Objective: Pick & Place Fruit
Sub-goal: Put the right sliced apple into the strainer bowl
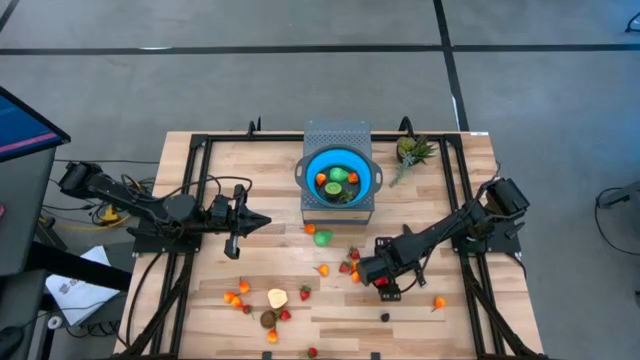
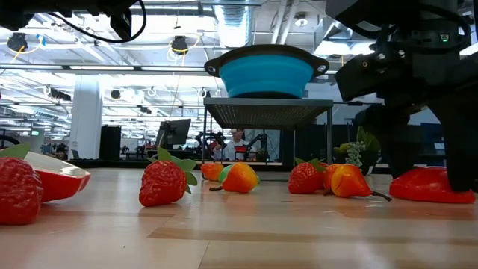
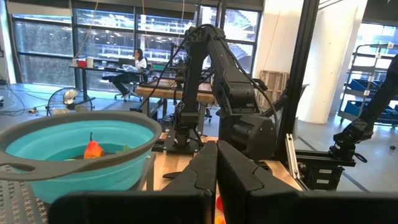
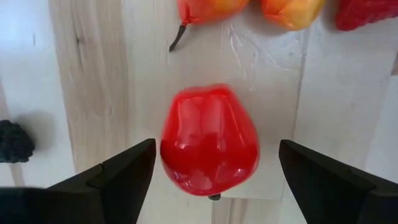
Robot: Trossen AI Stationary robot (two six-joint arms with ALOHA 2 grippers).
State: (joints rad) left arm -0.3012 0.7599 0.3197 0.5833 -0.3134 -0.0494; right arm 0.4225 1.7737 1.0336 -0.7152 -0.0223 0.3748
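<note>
The right gripper hangs low over the table, toward its right edge, with both fingers spread wide on either side of a glossy red fruit. Neither finger touches the fruit. This straddle is the pre-grasp stance: open jaws centred over the piece allow a straight descent and a symmetric close.

The red fruit lies on the bare wood, just beside two orange fruits and well apart from a small black piece.

The blue bowl stands on a grey perforated stand near the table's far edge. It is raised so that fruit is dropped in from above, and it already contains an orange fruit and green pieces.

The left gripper waits clenched and empty over the table's left half, pointing toward the centre and clear of the working arm's path.

More fruit lies scattered near the front edge, including strawberries and a pale yellow piece.
</note>
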